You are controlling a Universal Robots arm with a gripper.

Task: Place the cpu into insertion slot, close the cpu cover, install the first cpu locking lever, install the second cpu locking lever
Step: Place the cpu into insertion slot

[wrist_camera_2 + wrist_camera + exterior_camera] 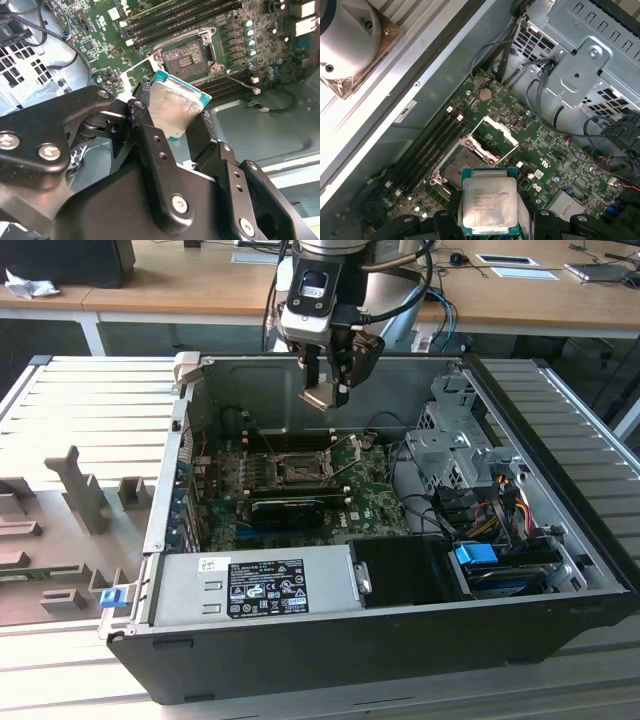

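- The ribbed grey bench [90,390] carries the open computer case [400,640], which lies on its side with the interior facing up.
- On the case floor I see the green motherboard [372,498].
- My hand [326,390] hangs above the board, near the case's rear wall, clamped on the cpu. In the second wrist view its black fingers [147,130] press against opposite edges of the chip.
- The cpu cover [496,131] stands swung up at one side of the socket, its square cut-out showing.
- The insertion slot [463,166] lies uncovered, its dark contact field exposed.
- The cpu [487,206] is in the air in my grip, metal top towards the first wrist camera, above the slot and clear of it.
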